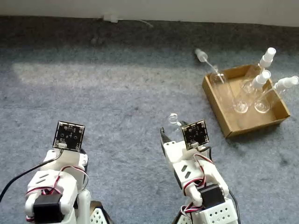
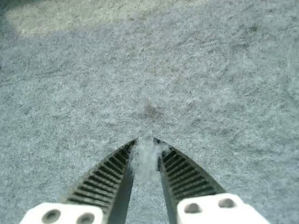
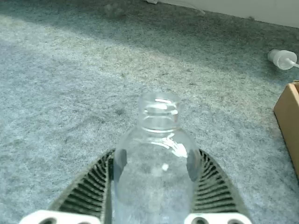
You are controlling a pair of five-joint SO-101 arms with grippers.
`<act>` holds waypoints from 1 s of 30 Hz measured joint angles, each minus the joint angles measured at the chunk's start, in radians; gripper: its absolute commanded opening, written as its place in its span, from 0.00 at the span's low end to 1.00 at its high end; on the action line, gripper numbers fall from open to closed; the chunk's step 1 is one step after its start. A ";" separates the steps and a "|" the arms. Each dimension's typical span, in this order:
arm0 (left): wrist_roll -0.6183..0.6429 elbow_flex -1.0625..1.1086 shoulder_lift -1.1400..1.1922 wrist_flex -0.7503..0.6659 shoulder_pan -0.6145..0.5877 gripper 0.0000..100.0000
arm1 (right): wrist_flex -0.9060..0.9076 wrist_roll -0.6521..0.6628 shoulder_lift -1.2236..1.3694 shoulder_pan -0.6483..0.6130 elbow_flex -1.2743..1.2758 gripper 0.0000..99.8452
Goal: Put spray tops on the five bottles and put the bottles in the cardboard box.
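My right gripper (image 3: 155, 153) is shut on a clear, uncapped bottle (image 3: 156, 158), whose open neck points away over the carpet. In the high view the bottle's neck (image 1: 174, 118) sticks out ahead of the right arm, left of the cardboard box (image 1: 219, 109). Three bottles with white spray tops (image 1: 260, 79) lie in the box. A loose spray top (image 1: 202, 56) (image 3: 280, 58) lies on the carpet by the box's far left corner, its thin tube pointing toward the box. My left gripper (image 2: 145, 142) hangs low over bare carpet at the near left, shut on nothing.
Grey carpet (image 1: 117, 93) covers the whole work area. A pale wall edge (image 1: 140, 9) runs along the far side. The box's brown wall (image 3: 289, 112) stands off to one side of the held bottle.
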 measured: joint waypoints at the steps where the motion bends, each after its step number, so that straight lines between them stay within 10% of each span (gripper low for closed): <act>1: 0.000 0.018 -0.008 -0.002 -0.002 0.01 | 0.000 0.000 0.000 0.000 0.000 0.08; 30: 0.146 0.427 -0.029 -0.236 -0.020 0.01 | 0.000 0.000 0.000 0.000 0.000 0.08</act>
